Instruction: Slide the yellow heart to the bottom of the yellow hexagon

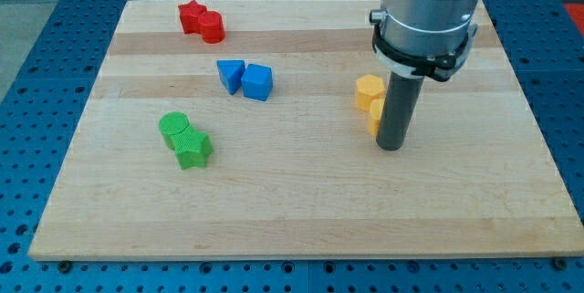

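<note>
Two yellow pieces sit close together right of the bench's (301,229) centre: the yellow hexagon (369,90) above and, touching it from below, a yellow block (375,116) that is judged to be the yellow heart, largely covered by the rod. The tip (391,147) rests on the wood just right of and below that piece, apparently placed to nudge it under the hexagon, so the task looks nearly finished. No pincer exists on this arm, so no grasp state can be told. The heart's outline is mostly hidden and cannot be confirmed. Red blocks (202,20), blue blocks (245,78) and green blocks (185,138) lie well apart, leftward.
</note>
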Available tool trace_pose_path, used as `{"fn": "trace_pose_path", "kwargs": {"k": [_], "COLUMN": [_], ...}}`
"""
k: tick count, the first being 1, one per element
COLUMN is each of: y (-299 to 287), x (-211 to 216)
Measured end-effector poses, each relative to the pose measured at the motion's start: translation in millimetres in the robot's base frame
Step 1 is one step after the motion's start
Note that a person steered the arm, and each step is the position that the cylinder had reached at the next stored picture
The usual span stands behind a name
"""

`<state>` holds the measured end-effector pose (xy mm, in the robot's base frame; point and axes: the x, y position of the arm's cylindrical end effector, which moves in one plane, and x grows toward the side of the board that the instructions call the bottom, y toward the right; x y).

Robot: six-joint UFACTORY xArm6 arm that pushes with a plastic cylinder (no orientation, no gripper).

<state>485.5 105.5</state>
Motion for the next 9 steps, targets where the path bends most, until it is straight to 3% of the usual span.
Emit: {"fn": "trace_pose_path", "kwargs": {"k": [4, 6, 9], "y": [-7, -97, -114], "x": [3, 24, -60]}}
